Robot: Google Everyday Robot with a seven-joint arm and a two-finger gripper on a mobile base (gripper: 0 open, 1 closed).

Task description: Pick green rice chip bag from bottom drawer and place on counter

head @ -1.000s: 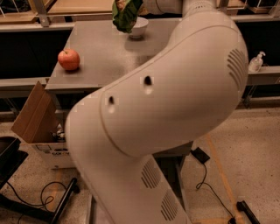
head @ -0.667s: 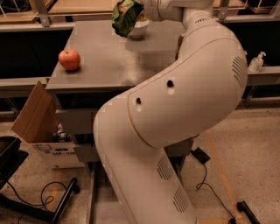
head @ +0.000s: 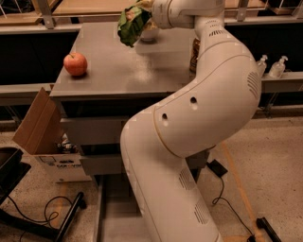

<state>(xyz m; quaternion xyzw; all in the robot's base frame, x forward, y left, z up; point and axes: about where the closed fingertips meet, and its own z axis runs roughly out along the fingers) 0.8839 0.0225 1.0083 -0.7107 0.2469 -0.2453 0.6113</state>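
Robot lab, floor cables (head: 49,213), pincer (head: 144,4) holding bag (head: 132,23) above counter (head: 142,66)

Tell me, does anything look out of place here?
The green rice chip bag dangles crumpled from the pincer above the counter; the bottom drawer stands open. Nothing else stands out.

The one camera sat high up and looked forward and down at the counter (head: 123,71). It was close to the robot's arm (head: 203,118) (the big white arm filled the middle). The counter's near edge crossed the middle of the view. Over the far edge, at the top, the gripper (head: 145,6) held the green rice chip bag (head: 132,23).
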